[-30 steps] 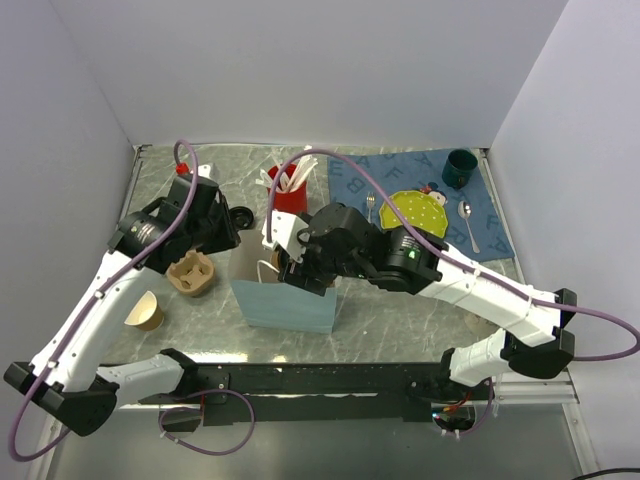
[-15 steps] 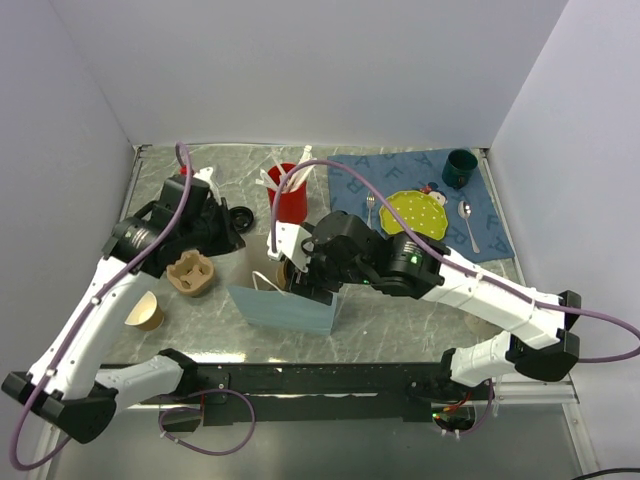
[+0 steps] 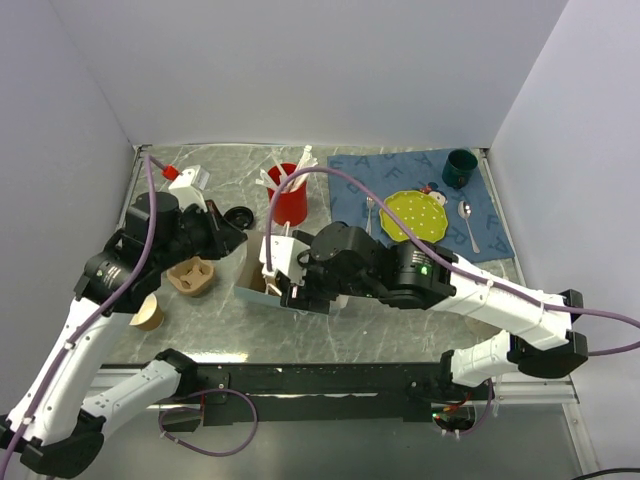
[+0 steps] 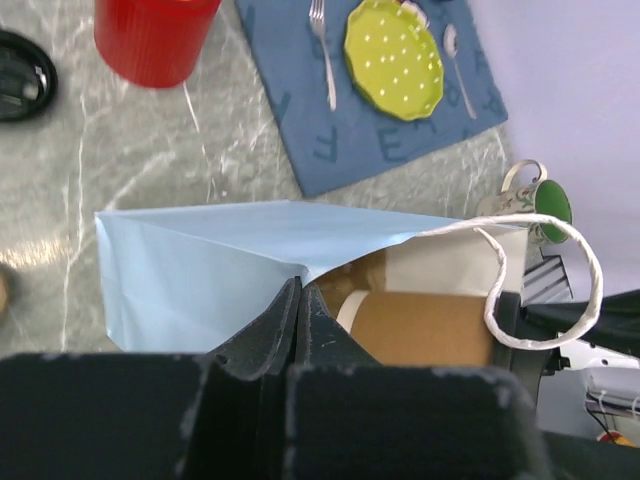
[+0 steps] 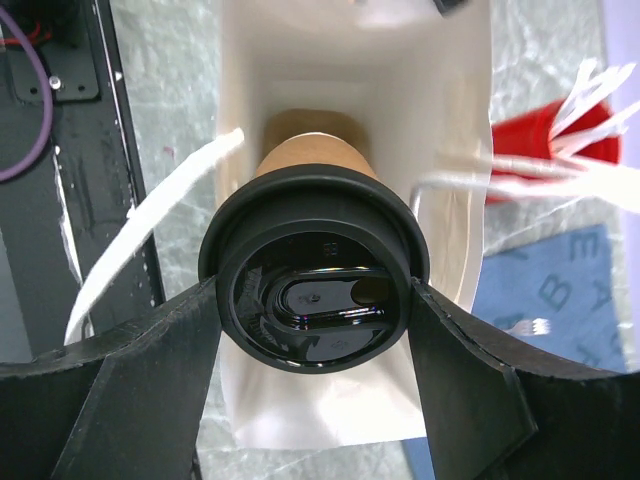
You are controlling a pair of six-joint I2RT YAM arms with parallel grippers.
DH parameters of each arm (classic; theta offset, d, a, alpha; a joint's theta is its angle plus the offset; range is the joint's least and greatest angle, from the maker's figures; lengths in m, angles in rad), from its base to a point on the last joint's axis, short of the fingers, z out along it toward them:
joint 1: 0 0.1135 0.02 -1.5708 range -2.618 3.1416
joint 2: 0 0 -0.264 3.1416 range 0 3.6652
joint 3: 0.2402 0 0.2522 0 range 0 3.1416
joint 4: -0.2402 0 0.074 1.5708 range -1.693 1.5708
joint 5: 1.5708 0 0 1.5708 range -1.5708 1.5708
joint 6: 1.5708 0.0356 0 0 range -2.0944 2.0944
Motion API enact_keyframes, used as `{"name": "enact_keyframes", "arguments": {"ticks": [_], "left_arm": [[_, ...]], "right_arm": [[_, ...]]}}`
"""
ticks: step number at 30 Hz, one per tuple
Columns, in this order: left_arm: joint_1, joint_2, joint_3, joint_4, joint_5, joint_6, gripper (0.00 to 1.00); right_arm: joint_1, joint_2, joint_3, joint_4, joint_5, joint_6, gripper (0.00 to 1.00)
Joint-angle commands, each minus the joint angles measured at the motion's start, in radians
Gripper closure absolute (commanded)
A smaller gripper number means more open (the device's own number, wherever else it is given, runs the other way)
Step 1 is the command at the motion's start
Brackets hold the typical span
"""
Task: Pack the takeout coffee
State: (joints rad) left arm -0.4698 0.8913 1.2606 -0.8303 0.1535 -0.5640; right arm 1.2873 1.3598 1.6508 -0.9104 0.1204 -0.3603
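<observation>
We are counting one coffee (image 5: 315, 290), one pale blue bag (image 4: 200, 270), one red cup (image 3: 290, 205) of white utensils, one open cup (image 3: 148, 315), one brown carrier (image 3: 190, 275) and one loose lid (image 3: 238, 215) on the worktop (image 3: 220, 325). In the upper right of the top view we are also counting one blue mat (image 3: 500, 235) carrying one green plate (image 3: 415, 215), one fork (image 3: 369, 207) and one spoon (image 3: 468, 222), with one dark mug (image 3: 459, 168) at its far corner.

The right tool (image 5: 315, 300) is gripping the coffee by its black lid: in the right wrist view one finger is pressing on the lid's left side and the other on its right, so the lid is sitting squarely between them at the centre of the frame. The brown body of the coffee is reaching into the white inside of the bag, with a white handle loop to the left of the lid and another to its right.

The left tool (image 4: 297, 300) is pinched narrow on the bag's rim at the bottom centre of the left wrist view. There the coffee is showing just right of the fingertips, inside the bag's mouth. In the top view the bag is lying at the centre, between the two tools.
</observation>
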Motion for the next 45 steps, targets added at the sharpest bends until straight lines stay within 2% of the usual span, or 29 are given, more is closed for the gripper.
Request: {"name": "enact_keyframes", "arguments": {"ticks": [1,6,11,13,14,20,28,32,41,45], "left_arm": [[0.002,-0.028,0.007,0.106,0.041,0.058,0.99],[0.002,-0.116,-0.136,0.132,0.086,0.049,0.99],[0.002,-0.189,-0.188,0.117,0.089,0.056,0.99],[0.002,-0.181,-0.178,0.065,0.066,0.061,0.92],[0.002,-0.175,-0.170,0.042,0.031,0.059,0.81],[0.002,-0.187,-0.139,-0.072,-0.011,0.030,0.63],[0.002,-0.215,-0.205,-0.055,-0.008,-0.011,0.58],[0.002,-0.184,-0.199,-0.036,-0.002,0.003,0.64],[0.002,-0.216,-0.181,-0.075,0.029,-0.040,0.54],[0.002,-0.223,-0.178,-0.115,0.027,-0.074,0.54]], "right_arm": [[0.046,0.036,0.064,-0.007,0.082,-0.035,0.62],[0.078,0.082,0.043,-0.010,0.143,-0.012,0.62],[0.101,0.122,0.024,-0.013,0.189,0.023,0.61],[0.102,0.130,0.021,-0.019,0.197,0.037,0.61],[0.106,0.131,0.015,-0.019,0.200,0.041,0.61],[0.113,0.113,-0.012,-0.012,0.194,0.083,0.61],[0.116,0.078,-0.066,0.007,0.197,0.086,0.61],[0.116,0.064,-0.075,0.004,0.202,0.087,0.62],[0.115,0.084,-0.042,-0.013,0.226,0.098,0.62],[0.115,0.099,-0.016,-0.022,0.242,0.092,0.62]]}}
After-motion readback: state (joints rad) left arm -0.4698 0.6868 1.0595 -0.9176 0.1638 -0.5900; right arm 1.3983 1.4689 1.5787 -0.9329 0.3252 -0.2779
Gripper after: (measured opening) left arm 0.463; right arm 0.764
